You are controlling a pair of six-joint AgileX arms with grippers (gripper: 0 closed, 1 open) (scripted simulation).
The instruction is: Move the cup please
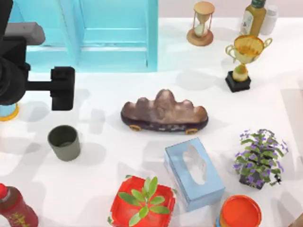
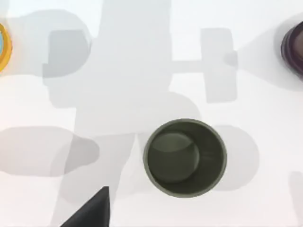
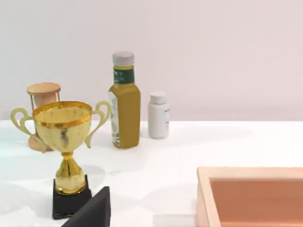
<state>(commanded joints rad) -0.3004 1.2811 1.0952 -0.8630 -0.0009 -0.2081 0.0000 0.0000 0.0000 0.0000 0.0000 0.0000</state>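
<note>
Standing upright and untouched on the white table (image 1: 94,189), the cup (image 1: 64,142) sits well to the left of the rock ornament (image 1: 164,113), its dark mouth open to the camera overhead, with a red sauce bottle (image 1: 15,208) nearer the front edge beyond it. Hovering above and a little behind the cup, the left gripper (image 1: 63,88) of the AgileX pair appears as a dark block on a thin stem; whether its jaws are spread or pressed together cannot be told from overhead, and it holds nothing. Looking straight down from that arm's wrist, the cup (image 2: 184,157) lies apart from the one dark fingertip (image 2: 92,213) at the picture's edge, and the orange rim of a blue cone cup (image 2: 4,45) shows off to one side. Judged from this, the approach is in hand and the grasp not begun: doing it well means centring the fingers over the rim, coming down straight so one finger goes inside and one outside, or both straddle the wall, and closing gently so the light tumbler does not tip or skid. Farther from the rock, toward the table's right rear, a golden trophy (image 3: 66,142) and a yellow bottle (image 3: 125,101) face the right arm's wrist camera.
</note>
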